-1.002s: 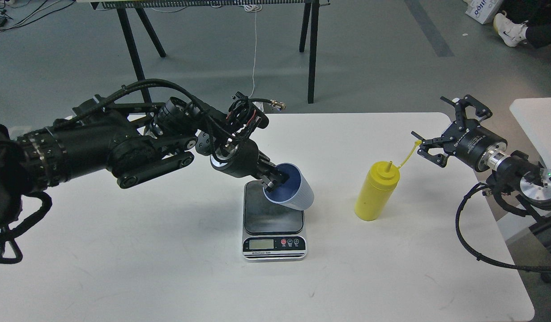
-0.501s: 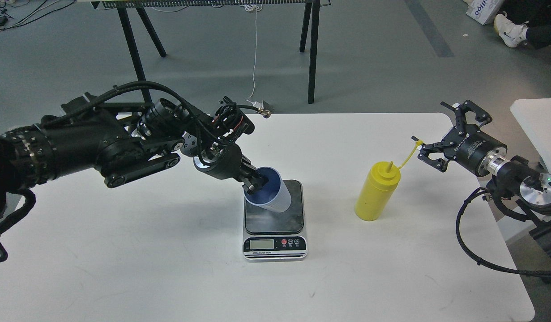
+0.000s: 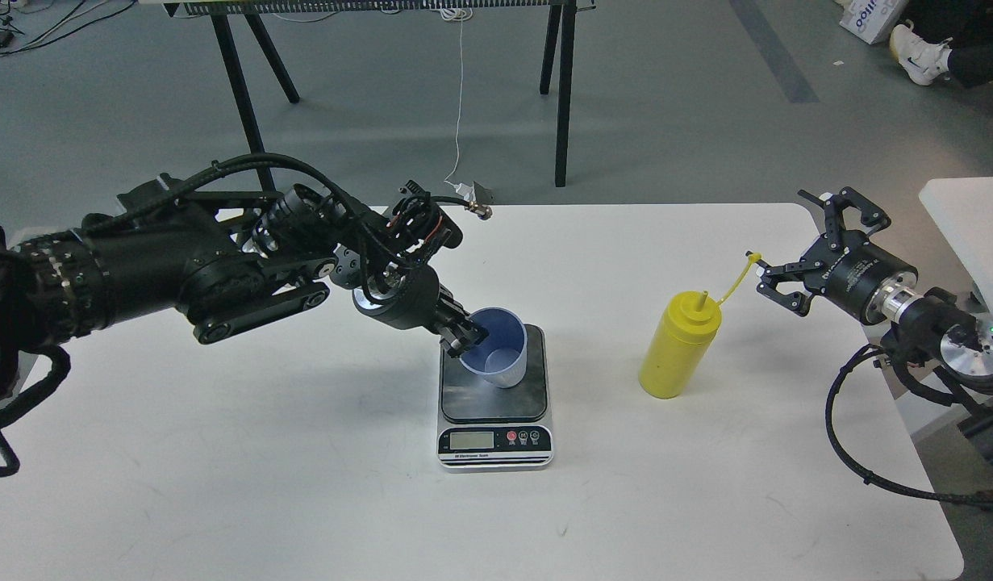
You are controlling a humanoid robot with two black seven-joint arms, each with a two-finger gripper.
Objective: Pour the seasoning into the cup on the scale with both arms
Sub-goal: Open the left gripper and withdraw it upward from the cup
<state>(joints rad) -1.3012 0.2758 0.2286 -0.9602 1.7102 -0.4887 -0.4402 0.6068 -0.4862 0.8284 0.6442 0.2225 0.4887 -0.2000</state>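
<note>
The light-blue cup (image 3: 500, 357) stands nearly upright on the dark plate of the scale (image 3: 496, 403), mouth up. My left gripper (image 3: 462, 335) is shut on the cup's left rim, one finger inside and one outside. The yellow squeeze bottle (image 3: 678, 345) stands upright on the white table to the right of the scale, its cap hanging out to the upper right on a thin tether (image 3: 736, 280). My right gripper (image 3: 811, 254) is open and empty, to the right of the bottle and just beyond the tether's cap.
The white table (image 3: 302, 484) carries only the scale and bottle. Black table legs (image 3: 562, 89) and a hanging white cord stand behind the far edge. A second white surface (image 3: 972, 218) sits at the far right. A person's shoe shows at top right.
My left gripper has swung the cup from tilted on its side to nearly upright and lowered it onto the scale plate, moving left. The right gripper barely shifted.
</note>
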